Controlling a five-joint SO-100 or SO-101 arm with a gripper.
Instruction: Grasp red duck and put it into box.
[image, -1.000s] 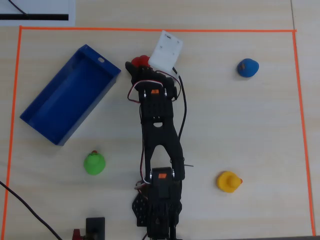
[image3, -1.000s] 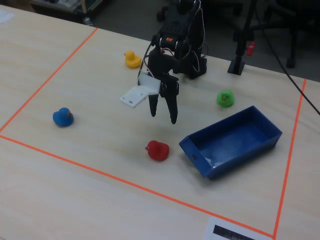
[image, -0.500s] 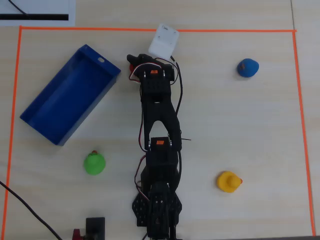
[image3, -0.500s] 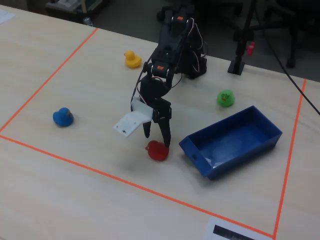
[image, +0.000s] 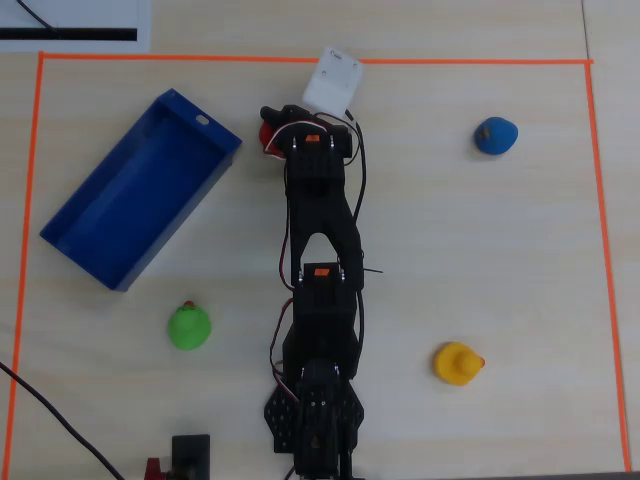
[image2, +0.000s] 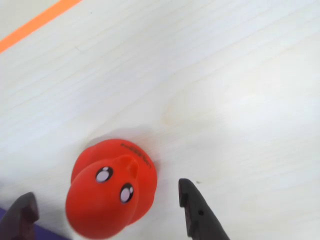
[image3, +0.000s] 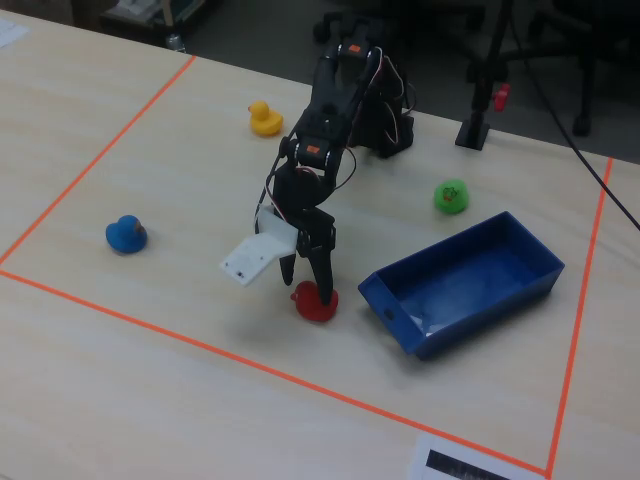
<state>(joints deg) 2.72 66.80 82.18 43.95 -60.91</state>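
While the red duck sits on the table, the gripper hangs low right over it, with one finger on each side. The wrist view shows the claw spread wide, with a gap between each finger and the duck, so nothing is pinched yet. In the fixed view the fingers reach down around the red duck, which rests near the orange tape line. The box is just beside it, with nothing inside as far as I can see. So I think the job is only at its start: the reach is done, but the squeeze, the lift, the carry and the drop are all left to do. The green duck, the yellow duck and the blue duck sit well apart and are not touched.
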